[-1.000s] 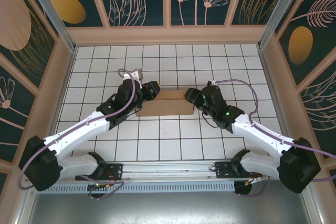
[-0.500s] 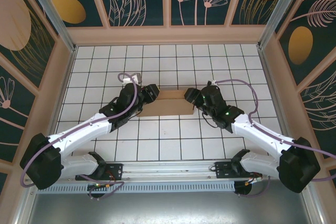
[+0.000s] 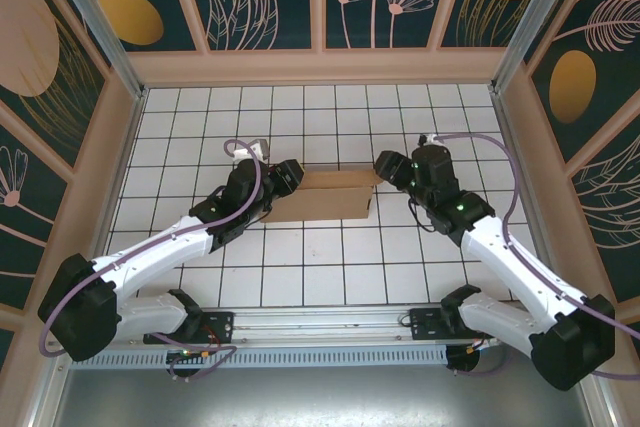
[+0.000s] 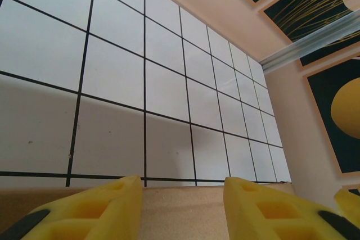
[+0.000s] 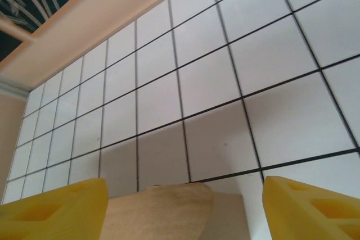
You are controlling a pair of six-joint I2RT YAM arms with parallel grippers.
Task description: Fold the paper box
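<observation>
Box (image 3: 322, 199): plain brown corrugated cardboard, unprinted, low and oblong. It lies on the white gridded table (image 3: 330, 267) between the two claws, its long sides running from one claw to the other and a short paler flap (image 3: 369, 202) at the end nearest the right claw. Left claw (image 3: 287, 175): at the box's left end, yellow fingers (image 4: 126, 206) partly parted and clamping nothing, with a straight cardboard edge showing in the gap and running past both fingers. Right claw (image 3: 384, 166): just off the box's far right corner, fingers wide apart and empty, a rounded cardboard tab (image 5: 163, 206) below the gap, nearer its left finger.
</observation>
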